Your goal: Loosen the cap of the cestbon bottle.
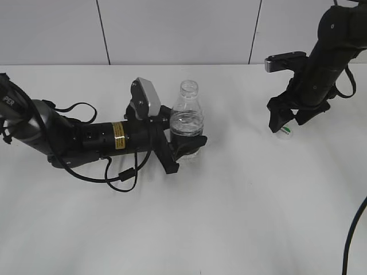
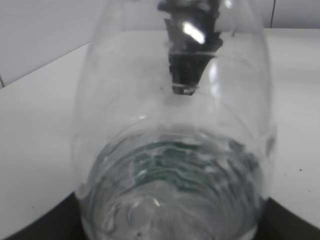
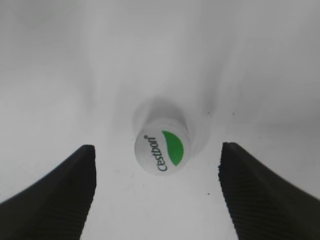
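The cestbon bottle [image 1: 187, 117] stands upright at the table's middle with its neck open and no cap on it. My left gripper [image 1: 182, 146] is shut on the bottle's lower body; the bottle fills the left wrist view [image 2: 172, 150]. The white cap [image 1: 285, 130] with its green logo lies on the table at the right, top up, also in the right wrist view [image 3: 161, 150]. My right gripper [image 1: 285, 122] hovers just above the cap, open, its two fingers [image 3: 157, 190] spread wide to either side of it and not touching it.
The white table [image 1: 241, 217] carries only the bottle, the cap and both arms. A black cable [image 1: 123, 177] loops on the table in front of the left arm. Another cable [image 1: 352, 235] runs down the right edge. A white panelled wall stands behind.
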Motion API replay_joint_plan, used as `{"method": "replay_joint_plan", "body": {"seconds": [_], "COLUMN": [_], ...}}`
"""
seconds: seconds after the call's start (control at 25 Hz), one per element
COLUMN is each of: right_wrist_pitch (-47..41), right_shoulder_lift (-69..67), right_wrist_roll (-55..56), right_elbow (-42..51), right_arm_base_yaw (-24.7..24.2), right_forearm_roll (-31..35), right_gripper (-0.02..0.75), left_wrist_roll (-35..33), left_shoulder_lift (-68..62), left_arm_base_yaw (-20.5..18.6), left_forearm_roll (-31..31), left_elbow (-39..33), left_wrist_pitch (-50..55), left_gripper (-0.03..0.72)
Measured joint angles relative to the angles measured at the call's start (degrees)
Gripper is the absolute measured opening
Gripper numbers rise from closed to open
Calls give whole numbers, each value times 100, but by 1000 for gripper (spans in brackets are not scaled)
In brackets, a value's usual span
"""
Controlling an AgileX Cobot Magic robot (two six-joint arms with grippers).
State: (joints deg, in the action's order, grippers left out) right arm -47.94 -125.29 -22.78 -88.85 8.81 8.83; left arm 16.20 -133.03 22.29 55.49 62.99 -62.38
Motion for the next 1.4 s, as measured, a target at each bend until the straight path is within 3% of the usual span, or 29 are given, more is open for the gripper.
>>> {"method": "replay_joint_plan", "body": {"seconds": [0.12, 0.32, 0.56, 0.96, 1.2, 1.4], "right_wrist_pitch": [-145, -208, -295, -334, -65, 5], "right_shoulder_lift": [0, 0, 0, 0, 0, 0], "right_wrist_roll": [-4, -4, -16, -29, -124, -137], "right_elbow": [-89, -186, -199, -199, -389, -924], "right_arm_base_yaw": [0, 0, 0, 0, 0, 0], "right_forearm_roll": [0, 152, 177, 177, -127, -304], "right_gripper": [585, 585, 585, 585, 583, 574], "left_wrist_roll": [-2, -2, 253, 735, 955, 989], "left_shoulder_lift": [0, 0, 6, 353, 375, 668], "left_arm_base_yaw": [-7, -21, -264, -1189, -1680, -1809], "left_forearm_roll": [69, -13, 69, 1565, 998, 233], "left_elbow": [0, 0, -120, -389, -396, -287], "left_wrist_pitch": [0, 16, 10, -232, 338, 2162], "left_gripper": [423, 550, 577, 580, 580, 580]}}
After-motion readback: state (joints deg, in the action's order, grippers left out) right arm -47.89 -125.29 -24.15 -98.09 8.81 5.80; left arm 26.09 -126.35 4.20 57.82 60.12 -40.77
